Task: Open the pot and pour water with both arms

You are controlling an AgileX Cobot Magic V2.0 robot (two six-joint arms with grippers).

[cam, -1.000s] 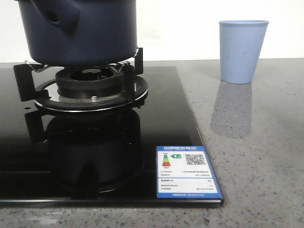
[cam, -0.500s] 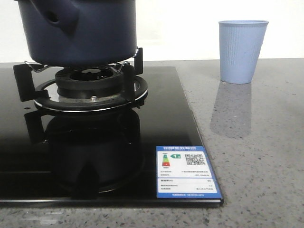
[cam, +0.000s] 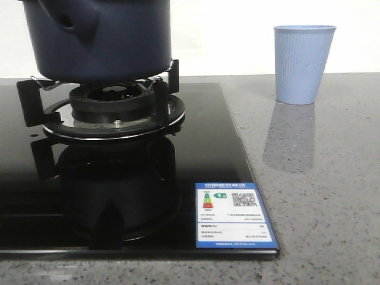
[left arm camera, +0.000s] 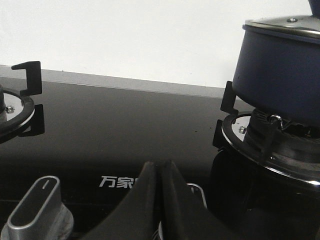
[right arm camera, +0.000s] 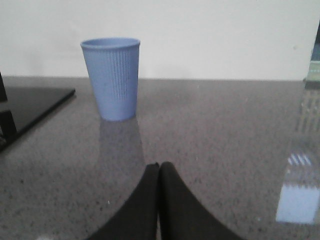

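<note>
Presently: pot (left arm camera: 282, 70), lid on, stood on burner (cam: 113, 110), nearer left gripper (left arm camera: 159, 200), fingers pressed together, empty; right gripper (right arm camera: 159, 200), likewise closed, faced cup (right arm camera: 112, 77).

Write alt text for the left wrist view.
A dark blue pot with a metal lid sits on a gas burner of a black glass cooktop. The left gripper is shut, empty, near a silver knob.

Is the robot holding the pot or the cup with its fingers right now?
Neither. The left gripper and right gripper are both shut on nothing. The pot sits on the burner, and the cup stands alone on the counter.
</note>
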